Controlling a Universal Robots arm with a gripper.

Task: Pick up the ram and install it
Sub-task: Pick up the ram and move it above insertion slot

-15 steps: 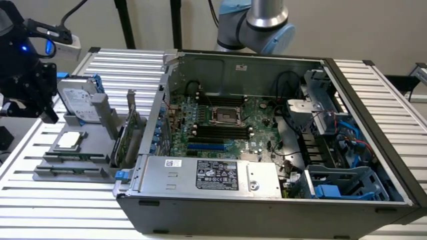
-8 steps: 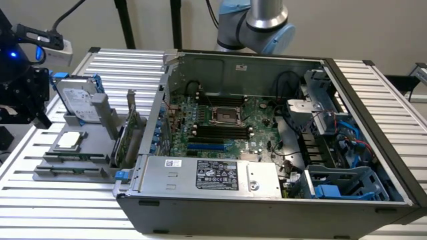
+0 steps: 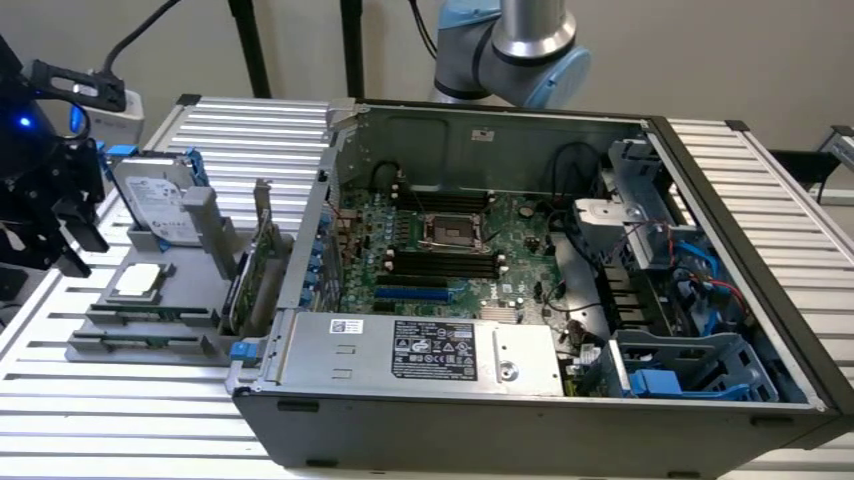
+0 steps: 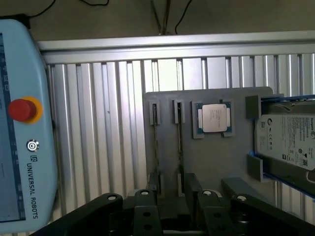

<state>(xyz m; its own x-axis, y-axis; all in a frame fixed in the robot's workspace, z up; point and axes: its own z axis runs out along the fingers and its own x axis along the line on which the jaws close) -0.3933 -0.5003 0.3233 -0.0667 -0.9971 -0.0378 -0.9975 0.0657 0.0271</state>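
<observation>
The bench point(image 3: 120, 430) is done in ribbed silver slats, so stripes pretty much everywhere. The tray point(image 4: 216, 162) is kept plain matte grey. The processor point(image 4: 214, 118) is finished silver, edged in green. The hard drive point(image 4: 288, 142) is labelled white with black print and framed in blue. The ram point(image 4: 180, 142) is seen as a thin dark strip. The pincer point(image 4: 173, 189) is coloured black. The motherboard point(image 3: 467, 250) is tinted green, with black slots plus a blue one. The pendant point(image 4: 42, 73) is coloured pale blue, its red button ringed in yellow.
</observation>
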